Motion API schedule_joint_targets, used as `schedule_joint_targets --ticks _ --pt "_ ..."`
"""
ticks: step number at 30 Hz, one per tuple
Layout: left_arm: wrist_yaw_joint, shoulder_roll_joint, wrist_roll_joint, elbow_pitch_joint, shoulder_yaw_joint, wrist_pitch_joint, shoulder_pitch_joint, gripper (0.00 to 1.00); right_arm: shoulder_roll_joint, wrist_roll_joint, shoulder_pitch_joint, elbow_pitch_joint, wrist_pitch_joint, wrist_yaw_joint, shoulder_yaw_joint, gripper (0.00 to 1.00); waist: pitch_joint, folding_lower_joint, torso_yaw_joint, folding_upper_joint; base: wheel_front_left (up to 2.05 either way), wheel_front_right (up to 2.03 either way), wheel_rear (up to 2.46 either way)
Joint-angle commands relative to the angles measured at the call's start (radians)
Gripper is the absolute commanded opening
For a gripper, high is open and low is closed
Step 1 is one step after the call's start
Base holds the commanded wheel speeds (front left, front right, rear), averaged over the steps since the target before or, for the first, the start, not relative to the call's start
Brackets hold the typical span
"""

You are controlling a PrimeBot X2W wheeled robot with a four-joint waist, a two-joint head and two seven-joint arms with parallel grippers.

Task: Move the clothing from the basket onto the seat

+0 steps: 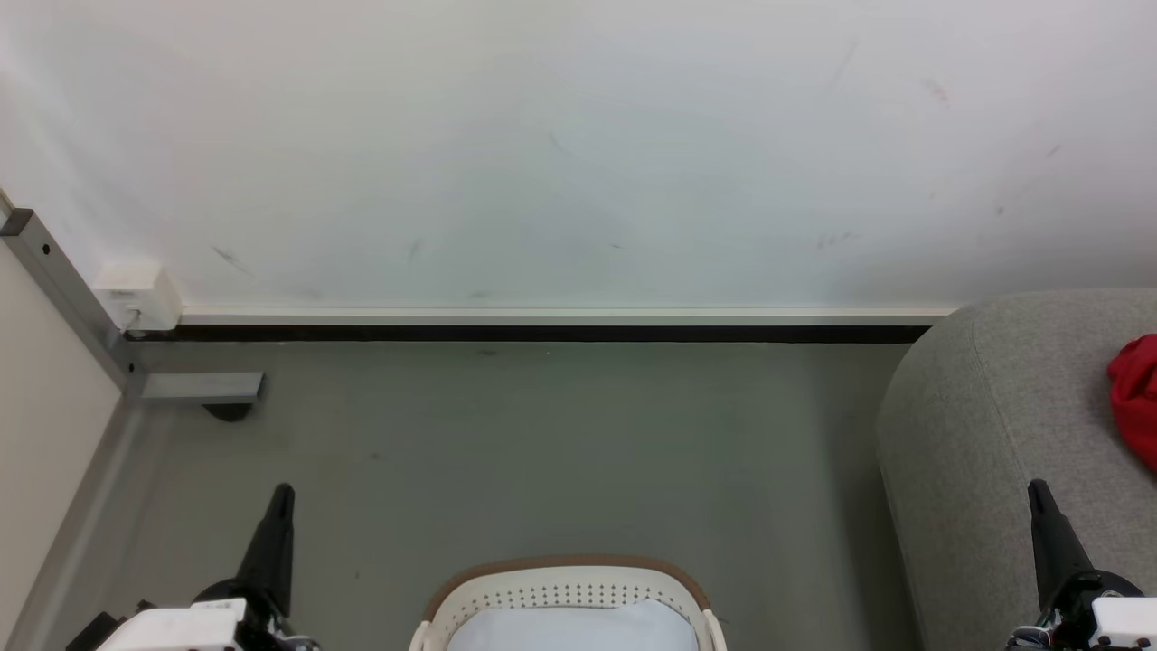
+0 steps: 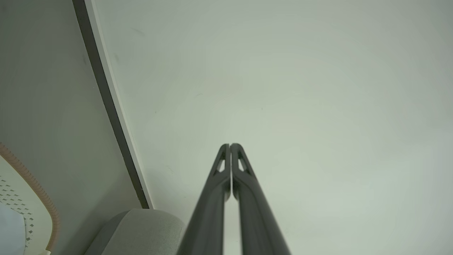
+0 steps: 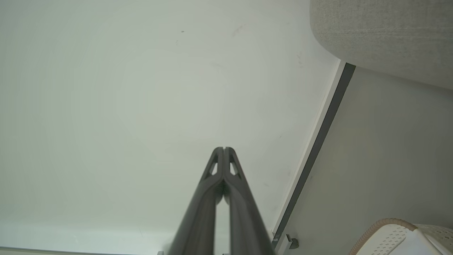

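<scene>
The white basket [image 1: 568,592] with its brown rim stands on the floor at the bottom centre of the head view, and something pale bluish-white lies inside it. Red clothing [image 1: 1137,393] rests on the grey seat [image 1: 994,416] at the right edge. My left gripper [image 1: 283,493] is shut and holds nothing, left of the basket. My right gripper [image 1: 1038,490] is shut and holds nothing, in front of the seat. Both point towards the wall. The left gripper [image 2: 230,145] and the right gripper [image 3: 223,148] show their tips pressed together. Basket edges [image 2: 39,193] [image 3: 389,230] and seat corners [image 2: 141,226] [image 3: 382,32] also appear.
A white wall with a black skirting strip [image 1: 542,333] runs across the back. A grey metal frame with a foot [image 1: 194,387] and a white socket box [image 1: 136,294] stand at the far left. Grey floor [image 1: 560,452] lies between basket and wall.
</scene>
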Motion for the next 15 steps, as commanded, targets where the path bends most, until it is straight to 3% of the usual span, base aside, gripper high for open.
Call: schedule_joint_targets --ticks 1,15 --pt "-0.005 0.003 -0.014 0.001 0.002 0.004 -0.009 0.0 0.0 -0.003 -0.011 0.002 0.001 -0.002 -0.003 0.0 0.0 0.0 0.0 0.0 0.0 0.0 0.0" --pt "-0.005 0.003 -0.014 0.001 0.002 0.004 -0.008 0.0 0.002 -0.006 -0.011 0.002 0.004 -0.002 -0.005 0.0 0.0 0.0 0.0 0.0 0.0 0.0 0.0"
